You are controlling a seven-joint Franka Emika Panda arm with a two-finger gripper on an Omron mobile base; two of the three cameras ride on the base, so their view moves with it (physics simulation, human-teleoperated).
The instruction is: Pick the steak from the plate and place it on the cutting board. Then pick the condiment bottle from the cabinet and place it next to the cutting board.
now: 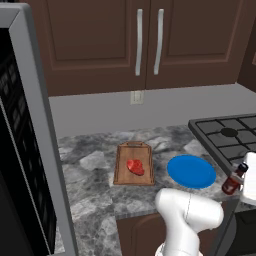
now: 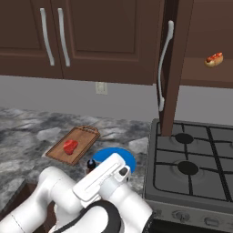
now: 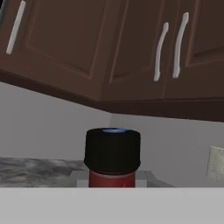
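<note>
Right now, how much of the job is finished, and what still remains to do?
Done: the steak lies on the cutting board, and the blue plate beside it is bare. In hand: the fingers are shut on the condiment bottle, which hangs tilted near the stove's front corner, to the right of the plate. Left: set the bottle down on the counter next to the cutting board.

Steak (image 1: 135, 166) red on brown cutting board (image 1: 122, 172); plate (image 1: 191, 171) bright blue; condiment bottle (image 3: 112, 159) dark red, black cap; table (image 1: 90, 190) grey marbled.
</note>
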